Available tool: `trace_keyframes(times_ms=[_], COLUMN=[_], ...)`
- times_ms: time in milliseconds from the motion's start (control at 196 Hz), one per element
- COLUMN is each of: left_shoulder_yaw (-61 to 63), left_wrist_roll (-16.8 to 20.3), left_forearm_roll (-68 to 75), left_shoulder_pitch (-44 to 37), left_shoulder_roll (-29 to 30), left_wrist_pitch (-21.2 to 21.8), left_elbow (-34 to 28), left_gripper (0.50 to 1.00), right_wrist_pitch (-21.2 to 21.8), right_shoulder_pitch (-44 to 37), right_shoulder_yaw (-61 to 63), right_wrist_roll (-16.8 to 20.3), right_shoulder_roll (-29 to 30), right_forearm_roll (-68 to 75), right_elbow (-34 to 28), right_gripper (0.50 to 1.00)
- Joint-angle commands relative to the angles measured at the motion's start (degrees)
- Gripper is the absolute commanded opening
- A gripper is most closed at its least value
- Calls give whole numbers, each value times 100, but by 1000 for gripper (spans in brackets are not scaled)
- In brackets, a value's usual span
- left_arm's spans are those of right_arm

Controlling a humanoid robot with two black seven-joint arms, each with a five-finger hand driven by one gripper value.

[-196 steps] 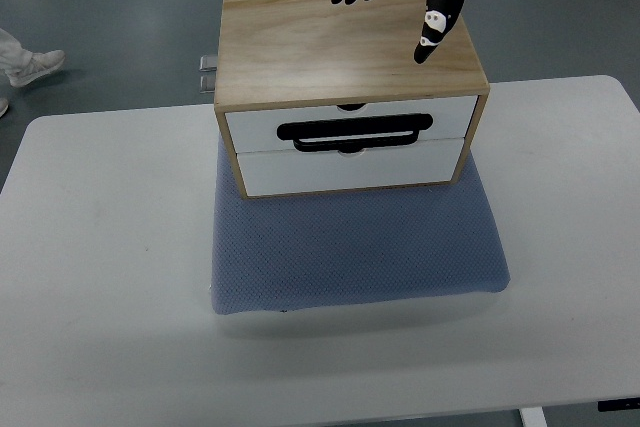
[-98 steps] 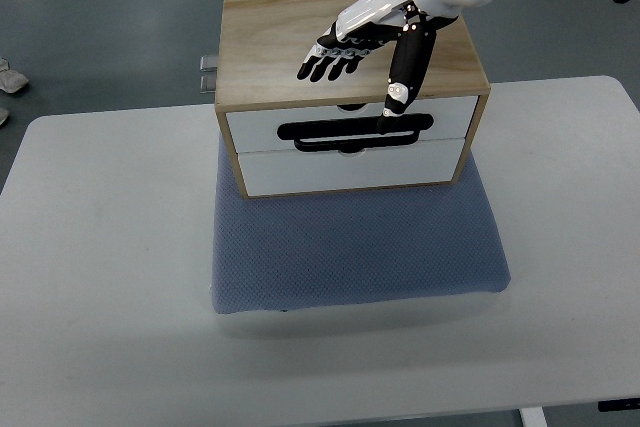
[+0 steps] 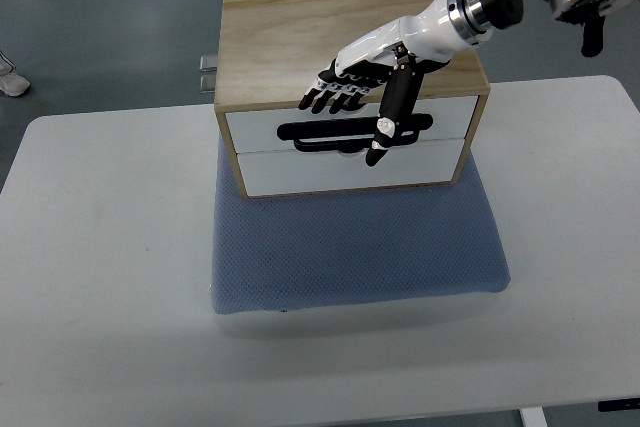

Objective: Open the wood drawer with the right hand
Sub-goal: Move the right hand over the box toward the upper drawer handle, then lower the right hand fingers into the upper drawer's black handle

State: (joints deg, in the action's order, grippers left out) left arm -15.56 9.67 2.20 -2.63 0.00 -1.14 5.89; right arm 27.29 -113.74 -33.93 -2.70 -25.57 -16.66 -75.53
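Light wooden two-drawer cabinet (image 3: pixel 300 27) with white drawer fronts, standing on a blue-grey fabric pad (image 3: pixel 355 247) on a white table (image 3: pixel 110 277). Upper drawer (image 3: pixel 255 127) closed, black bar handle (image 3: pixel 320 133). Right hand (image 3: pixel 360 72), black-and-white, fingers spread, holding nothing, over the cabinet's front edge; thumb across the handle.

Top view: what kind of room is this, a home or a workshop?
Probably a robotics lab or test room, not a home: a plain white table on a bare grey floor, with a small wooden drawer cabinet staged on a blue mat for the right robot hand.
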Motion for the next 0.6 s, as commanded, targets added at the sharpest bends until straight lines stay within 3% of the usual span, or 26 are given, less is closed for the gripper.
trace_keyframes(times_ms=[0,148,597], left_shoulder_yaw=[0,0,0], left_wrist_roll=[0,0,0], left_forearm_roll=[0,0,0], left_shoulder_pitch=[0,0,0], left_shoulder_roll=[0,0,0], left_wrist_pitch=[0,0,0], left_elbow=[0,0,0], left_gripper=[1000,1000,1000], right_wrist_pitch=[-21,128,-136], right_shoulder_pitch=[18,9,53], right_shoulder_yaw=[-17,-17,-52], right_wrist_roll=[130,437,481], right_shoulder_roll=[17,34,175], right_forearm_roll=[-22,-22,-30], right_elbow=[-6,-93,-155], right_gripper=[944,944,944])
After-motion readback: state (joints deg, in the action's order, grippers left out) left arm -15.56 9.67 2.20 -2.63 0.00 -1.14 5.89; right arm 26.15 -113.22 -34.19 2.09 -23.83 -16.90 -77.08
